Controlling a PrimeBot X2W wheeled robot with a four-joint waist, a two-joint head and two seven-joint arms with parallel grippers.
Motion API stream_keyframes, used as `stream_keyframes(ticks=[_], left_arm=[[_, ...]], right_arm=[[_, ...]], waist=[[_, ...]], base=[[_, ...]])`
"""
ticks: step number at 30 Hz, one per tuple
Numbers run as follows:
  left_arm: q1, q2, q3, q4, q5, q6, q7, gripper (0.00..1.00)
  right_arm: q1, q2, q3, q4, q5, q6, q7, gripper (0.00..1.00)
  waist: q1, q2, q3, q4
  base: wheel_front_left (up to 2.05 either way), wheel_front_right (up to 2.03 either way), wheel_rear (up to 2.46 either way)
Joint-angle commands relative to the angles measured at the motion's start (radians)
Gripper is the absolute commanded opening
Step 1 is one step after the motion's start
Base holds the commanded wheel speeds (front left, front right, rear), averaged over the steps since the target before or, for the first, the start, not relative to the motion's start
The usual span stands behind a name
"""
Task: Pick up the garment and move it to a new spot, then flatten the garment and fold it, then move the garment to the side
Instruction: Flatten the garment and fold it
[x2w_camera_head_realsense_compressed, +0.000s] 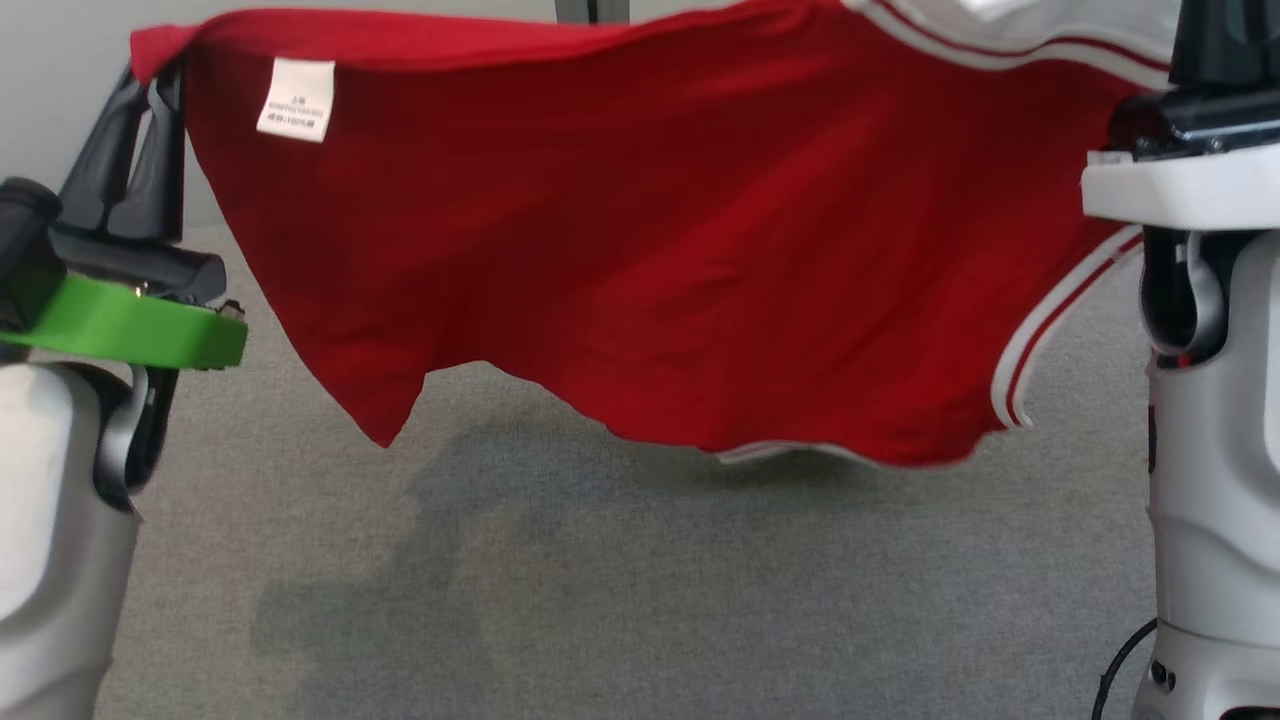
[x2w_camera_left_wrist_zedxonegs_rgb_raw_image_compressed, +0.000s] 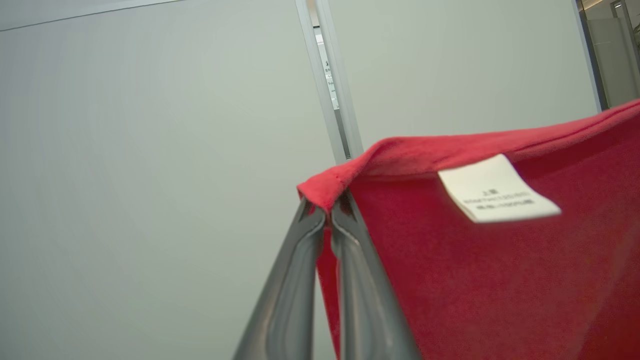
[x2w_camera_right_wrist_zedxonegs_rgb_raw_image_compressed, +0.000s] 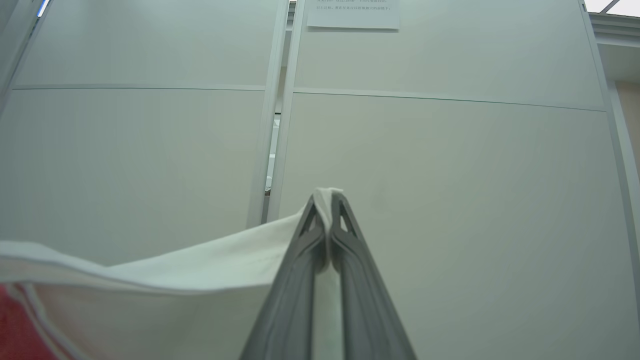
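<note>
The garment (x2w_camera_head_realsense_compressed: 660, 230) is a red top with white striped trim and a white care label (x2w_camera_head_realsense_compressed: 296, 98). It hangs stretched in the air between my two arms, its lower edge above the grey carpet. My left gripper (x2w_camera_left_wrist_zedxonegs_rgb_raw_image_compressed: 327, 207) is shut on the garment's red corner (x2w_camera_left_wrist_zedxonegs_rgb_raw_image_compressed: 325, 187), fingers pointing up; it also shows at the upper left as the left gripper (x2w_camera_head_realsense_compressed: 165, 85). My right gripper (x2w_camera_right_wrist_zedxonegs_rgb_raw_image_compressed: 327, 197) is shut on the garment's white edge (x2w_camera_right_wrist_zedxonegs_rgb_raw_image_compressed: 200, 260). In the head view the right arm (x2w_camera_head_realsense_compressed: 1190, 190) stands at the far right with its fingertips above the picture's top.
Grey carpet (x2w_camera_head_realsense_compressed: 600, 600) lies below the hanging cloth, with its shadow on it. Pale wall panels (x2w_camera_right_wrist_zedxonegs_rgb_raw_image_compressed: 450, 175) with a vertical metal frame (x2w_camera_left_wrist_zedxonegs_rgb_raw_image_compressed: 330, 90) stand behind. A black cable (x2w_camera_head_realsense_compressed: 1120, 660) runs beside my right side.
</note>
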Motion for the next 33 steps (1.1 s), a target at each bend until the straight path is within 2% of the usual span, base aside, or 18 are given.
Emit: stream_keyframes(ticks=[1,5,11,16,19,23,28,33], left_arm=[[-0.038,0.02,-0.009,0.014,-0.011,0.003,0.009,0.0],[-0.122,0.049,-0.052,0.057,-0.066,0.003,0.026,0.0],[-0.263,0.094,-0.102,0.148,-0.112,0.003,0.003,0.0],[-0.411,0.123,-0.13,0.236,-0.122,0.003,-0.01,0.0],[-0.518,0.131,-0.116,0.263,-0.116,0.003,-0.014,0.0],[-0.591,0.111,-0.043,0.249,-0.081,0.003,-0.013,0.0],[-0.527,0.075,0.021,0.23,-0.065,0.003,-0.012,0.0],[-0.354,0.036,0.072,0.215,-0.074,0.003,-0.012,0.0]], right_arm=[[-0.031,-0.006,-0.005,0.011,-0.011,-0.001,0.008,0.0],[-0.138,-0.035,0.018,0.064,-0.094,-0.001,0.015,0.0],[-0.298,-0.023,0.012,0.19,-0.213,-0.001,0.003,0.0],[-0.462,-0.006,-0.035,0.262,-0.315,-0.002,-0.005,0.0],[-0.565,0.001,-0.063,0.262,-0.396,-0.002,-0.006,0.0],[-0.647,0.004,-0.102,0.237,-0.446,-0.002,-0.006,0.0],[-0.6,0.005,-0.104,0.244,-0.425,-0.002,-0.007,0.0],[-0.437,0.003,-0.105,0.232,-0.357,-0.002,-0.007,0.0]], waist=[[0.0,0.0,0.019,0.002],[0.0,0.0,0.088,0.0],[0.0,0.0,0.226,-0.011],[0.0,0.0,0.34,-0.024],[0.0,0.0,0.403,-0.027],[0.0,0.0,0.446,-0.03],[0.0,0.0,0.453,-0.032],[0.0,0.0,0.442,-0.032]], base=[[0.0,0.0,0.0],[0.0,0.0,0.0],[0.0,0.0,0.0],[0.0,0.0,0.0],[0.0,0.0,0.0],[0.0,0.0,0.0],[0.0,0.0,0.0],[0.0,0.0,0.0]])
